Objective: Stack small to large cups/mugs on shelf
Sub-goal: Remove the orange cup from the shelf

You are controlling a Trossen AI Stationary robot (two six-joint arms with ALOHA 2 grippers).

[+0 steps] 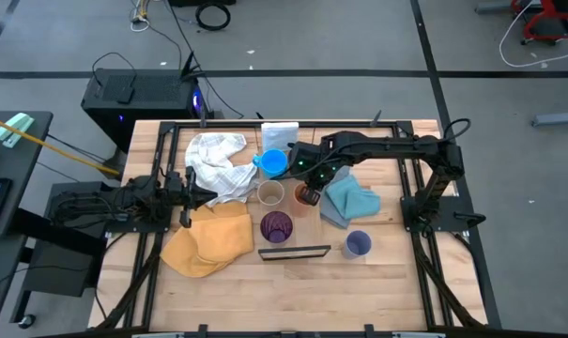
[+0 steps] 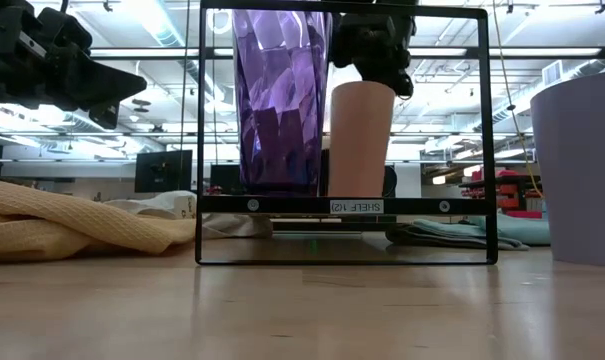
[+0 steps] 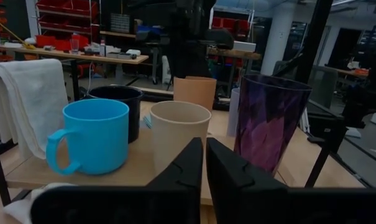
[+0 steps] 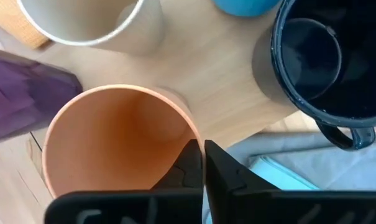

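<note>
Right gripper [image 4: 202, 158] at centre frame, jaws narrow, pinching the orange cup's [image 4: 116, 140] rim on the shelf [image 1: 293, 252] beside the purple tumbler [image 1: 276, 226]: you should keep the cup level; left gripper [image 3: 204, 163] waits, jaws together.

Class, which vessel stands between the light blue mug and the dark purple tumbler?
The tan cup, in the left wrist view, between light blue mug and dark purple tumbler.
</note>
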